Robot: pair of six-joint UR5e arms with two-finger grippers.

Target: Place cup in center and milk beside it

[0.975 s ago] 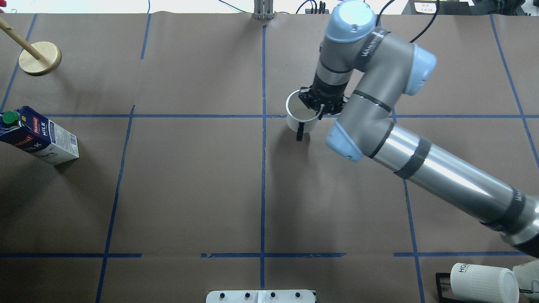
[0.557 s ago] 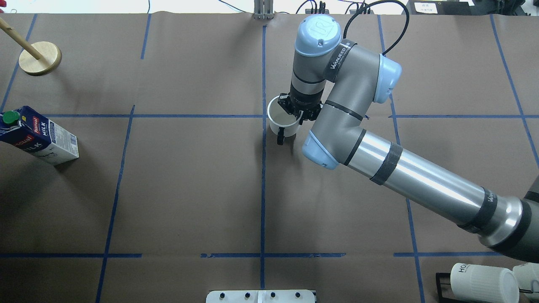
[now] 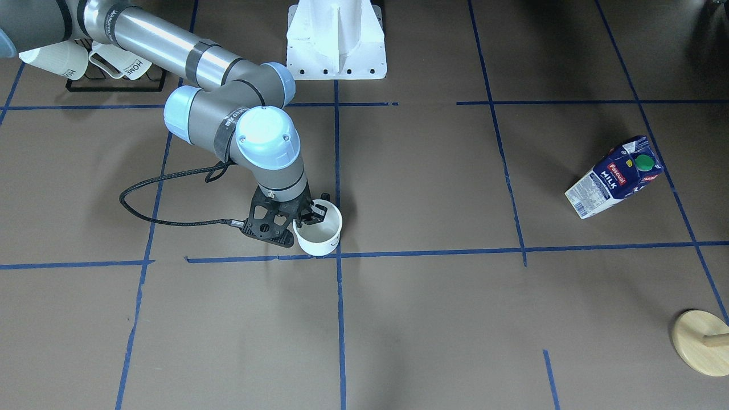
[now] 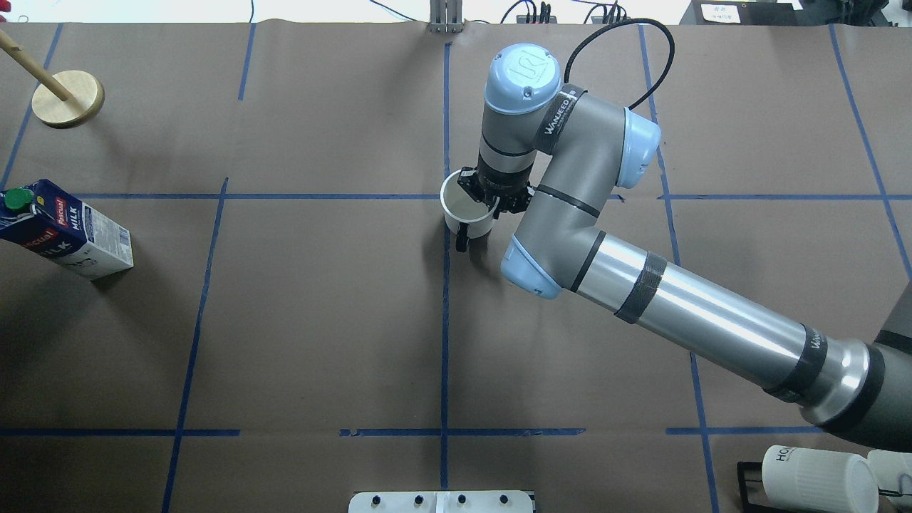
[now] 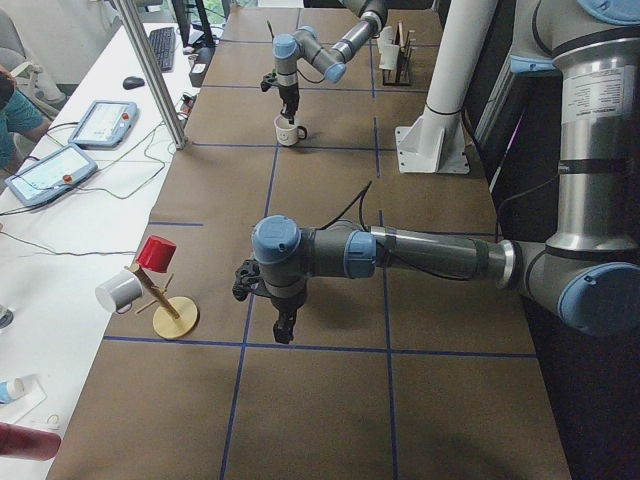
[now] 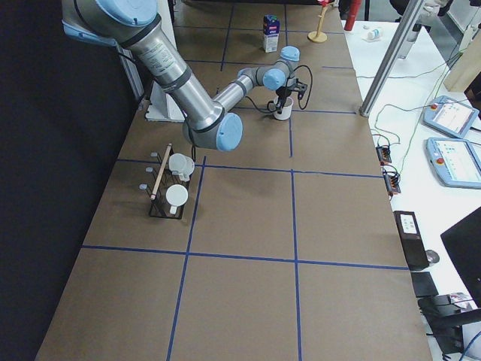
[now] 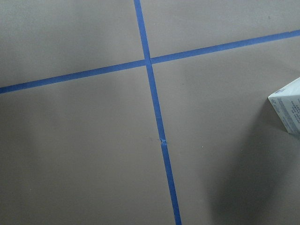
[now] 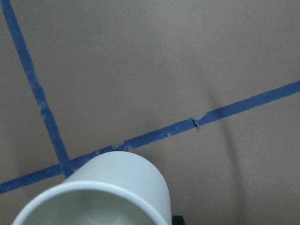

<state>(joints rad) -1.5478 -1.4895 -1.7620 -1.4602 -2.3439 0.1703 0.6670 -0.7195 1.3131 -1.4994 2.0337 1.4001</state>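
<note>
My right gripper (image 4: pixel 490 201) clamps the cup (image 4: pixel 462 208) by its rim at the center (image 4: pixel 446 197), cup edge over the tape line (image 4: pixel 445 320). The milk (image 4: pixel 68 231) stands well apart, far left. My left gripper (image 5: pixel 283 328): grip state cannot be told.

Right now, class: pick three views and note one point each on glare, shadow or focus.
Overhead exterior: glare streaks the right arm's silver forearm; the milk throws a soft shadow to the view's lower left. Right wrist view: the cup is cropped at the bottom edge, the tape sharp. Left wrist view: a diffuse shadow darkens the lower right.
</note>
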